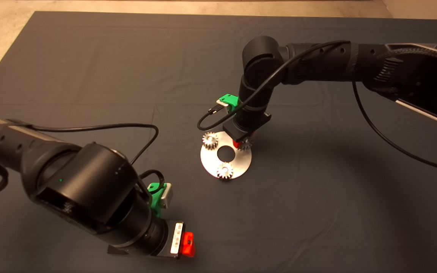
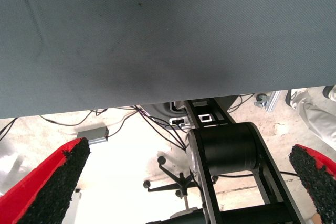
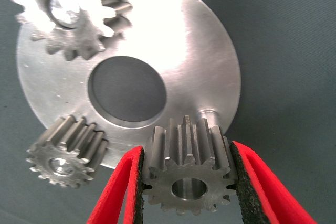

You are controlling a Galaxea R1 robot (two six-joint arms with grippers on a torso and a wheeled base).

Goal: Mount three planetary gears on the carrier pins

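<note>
The round silver disc [image 1: 207, 159] lies mid-mat, and two planetary gears [image 1: 210, 140] [image 1: 225, 170] sit on their carrier pins. My right gripper [image 1: 238, 143] hovers at the disc's right rim, shut on the third gear [image 3: 186, 177], which it pinches by its teeth between the red fingers [image 3: 118, 192]. Just beyond that gear one bare carrier pin [image 3: 208, 114] stands free on the disc [image 3: 199, 51], with the gear's hole off to its side. The two mounted gears [image 3: 73, 14] [image 3: 65, 156] also show in the right wrist view. My left gripper [image 1: 189, 244] waits at the lower left, open [image 2: 189, 148] and holding nothing.
The dark mat [image 1: 89, 76] spreads wide around the disc. The right arm [image 1: 317, 64] reaches in from the right, trailing a black cable [image 1: 389, 140]. In the left wrist view the mat's edge [image 2: 157, 106] gives way to floor with cables and the robot's base [image 2: 226, 150].
</note>
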